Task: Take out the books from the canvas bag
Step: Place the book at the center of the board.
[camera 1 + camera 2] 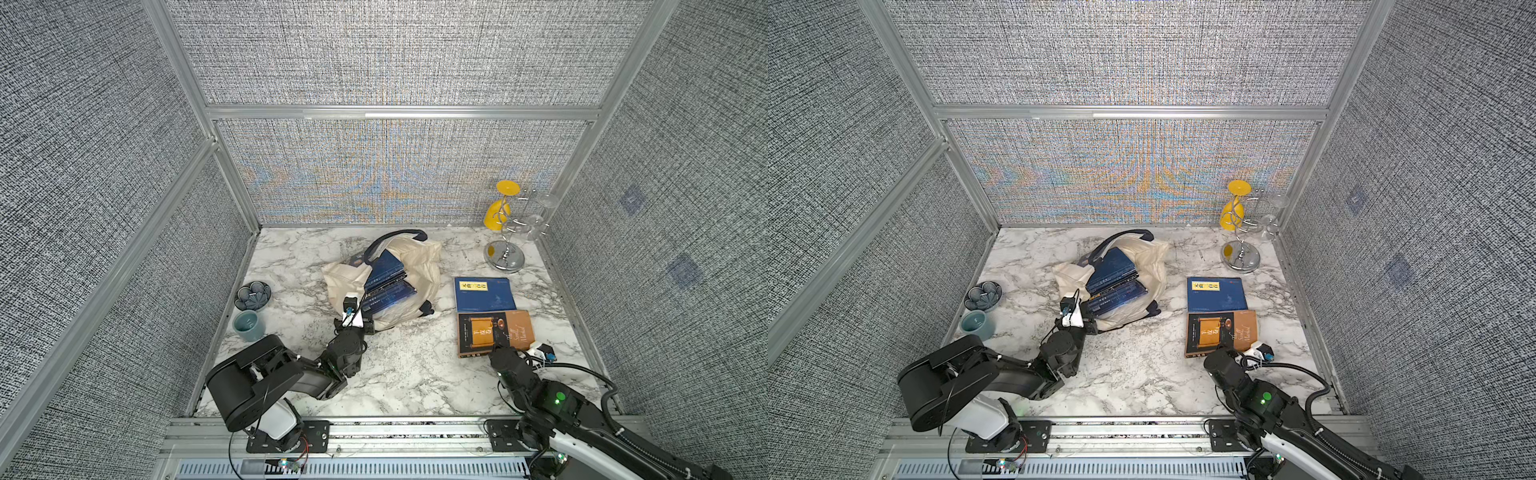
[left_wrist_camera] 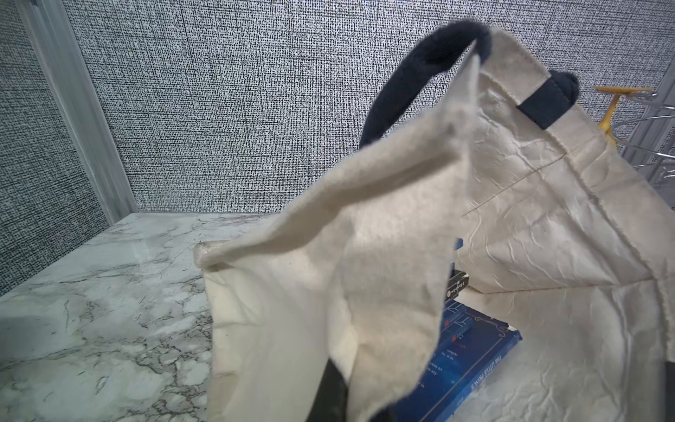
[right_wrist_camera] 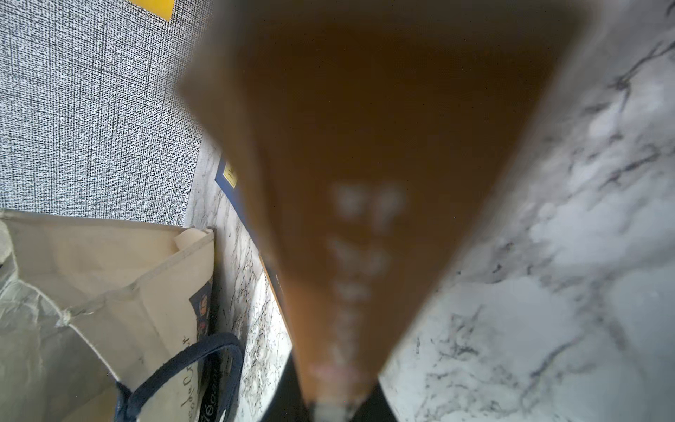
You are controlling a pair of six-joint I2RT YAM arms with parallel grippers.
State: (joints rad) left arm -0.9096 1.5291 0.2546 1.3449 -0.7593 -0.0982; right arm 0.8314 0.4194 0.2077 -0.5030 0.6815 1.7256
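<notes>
a white grey-veined marble tabletop [image 1: 395,374] carries everything. the cream canvas bag with navy strap handles [image 1: 419,266] lies slumped mid-table toward the back wall, its mouth gaping, and a stack of thin navy-blue books [image 1: 388,286] sits inside it. a navy book with a yellow title label [image 1: 484,293] lies flat on the marble to the bag's right. just in front of it, a brown book with pale script lettering [image 1: 517,328] is clenched at its near edge by the right gripper [image 3: 328,407]. the left gripper [image 1: 369,325] is pinched tight on the bag's near rim.
</notes>
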